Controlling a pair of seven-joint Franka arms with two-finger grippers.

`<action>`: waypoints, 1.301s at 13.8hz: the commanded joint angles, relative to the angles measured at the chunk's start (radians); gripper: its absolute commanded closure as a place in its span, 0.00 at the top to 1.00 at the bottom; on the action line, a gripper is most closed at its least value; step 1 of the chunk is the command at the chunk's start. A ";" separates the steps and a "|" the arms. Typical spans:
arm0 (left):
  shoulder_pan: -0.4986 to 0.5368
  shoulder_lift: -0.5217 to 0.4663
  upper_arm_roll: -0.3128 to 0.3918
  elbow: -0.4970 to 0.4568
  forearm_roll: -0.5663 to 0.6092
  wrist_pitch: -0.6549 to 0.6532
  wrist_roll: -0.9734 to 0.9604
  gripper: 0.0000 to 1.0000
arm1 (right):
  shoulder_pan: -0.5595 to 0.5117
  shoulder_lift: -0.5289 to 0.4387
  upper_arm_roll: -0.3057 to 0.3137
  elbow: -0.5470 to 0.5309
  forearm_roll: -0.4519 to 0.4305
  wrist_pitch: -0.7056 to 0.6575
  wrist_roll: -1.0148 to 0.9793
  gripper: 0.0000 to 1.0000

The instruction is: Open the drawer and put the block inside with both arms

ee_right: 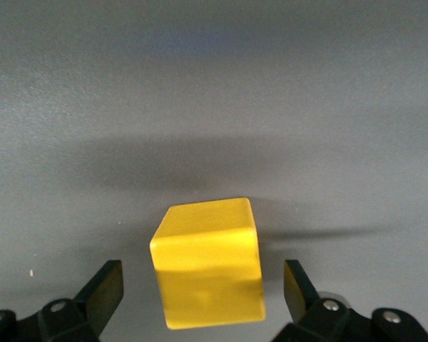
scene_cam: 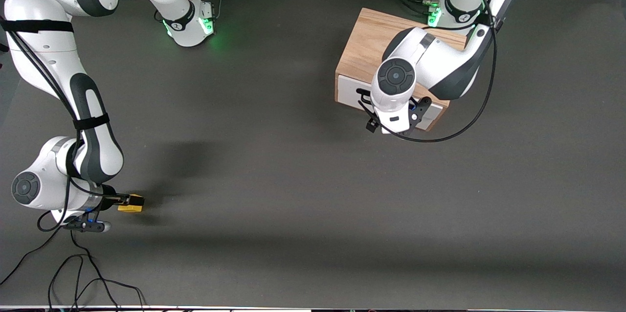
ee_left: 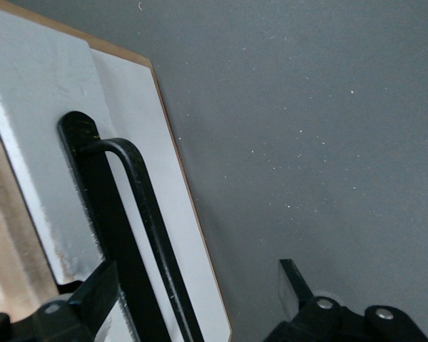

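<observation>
- At the left arm's end of the surface [scene_cam: 303, 165], the light-wood cabinet [scene_cam: 364, 50] stands near the left arm's base, with the drawer [scene_cam: 349, 91] facing the front camera; the wrist view shows its white front panel close against the cabinet face.
- Left hand [ee_left: 200, 285]: well above the surface in front of the drawer, fingers spread wide, one finger [ee_left: 103, 288] beside the black bar handle [ee_left: 146, 214] and the other finger [ee_left: 294, 281] over bare surface; the handle lies between them, ungripped.
- Toward the right arm's end, the block [scene_cam: 131, 203] sits on the surface, well apart from the cabinet and much nearer the front camera.
- Right hand [ee_right: 203, 288]: low at the block, fingers spread wide on either side of it, with a visible gap at each face.
- Between block and cabinet, the dark surface lies open; loose black cables [scene_cam: 83, 273] trail near the edge closest to the front camera.
</observation>
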 commanded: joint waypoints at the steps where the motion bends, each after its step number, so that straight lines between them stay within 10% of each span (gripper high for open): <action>1: -0.013 0.013 0.005 -0.007 0.017 0.027 -0.058 1.00 | -0.001 0.018 0.001 0.012 0.016 0.022 0.013 0.91; 7: -0.013 0.042 0.008 -0.004 0.026 0.052 -0.072 1.00 | -0.001 0.014 0.001 0.012 0.015 0.020 0.004 0.01; 18: -0.008 0.089 0.011 0.068 0.041 0.052 -0.070 1.00 | 0.013 -0.226 0.008 0.013 0.019 -0.187 0.012 0.00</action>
